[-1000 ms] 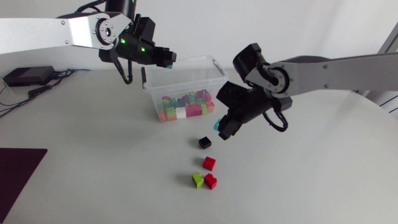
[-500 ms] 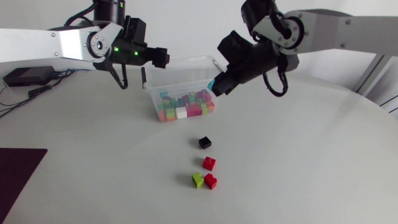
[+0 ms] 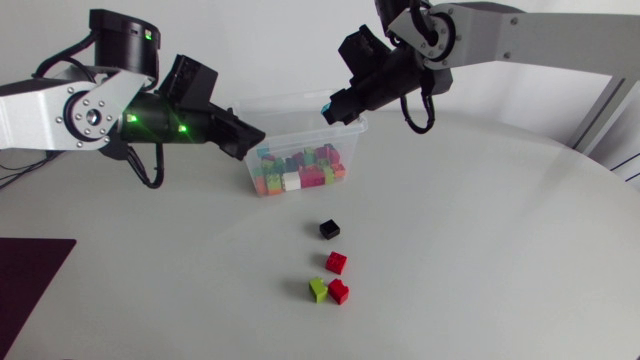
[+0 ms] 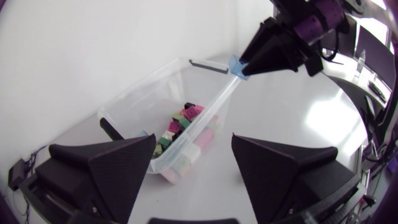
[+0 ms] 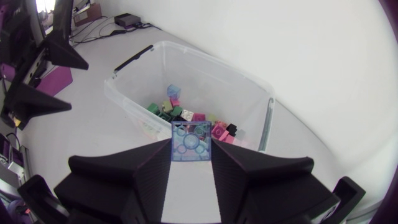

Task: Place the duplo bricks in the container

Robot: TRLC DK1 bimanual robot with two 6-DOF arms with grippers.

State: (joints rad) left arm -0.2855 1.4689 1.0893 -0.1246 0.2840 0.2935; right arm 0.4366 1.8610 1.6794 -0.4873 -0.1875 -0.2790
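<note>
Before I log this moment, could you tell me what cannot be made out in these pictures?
- Head view: the right claw covers most of the blue brick; only a corner shows.
- Head view: the stored bricks in the container are too small and jumbled to count.
- Head view: the tip of the left claw overlaps the container's wall; contact cannot be told.
- Wrist views: the black brick, green brick and two red bricks lie outside both.
</note>
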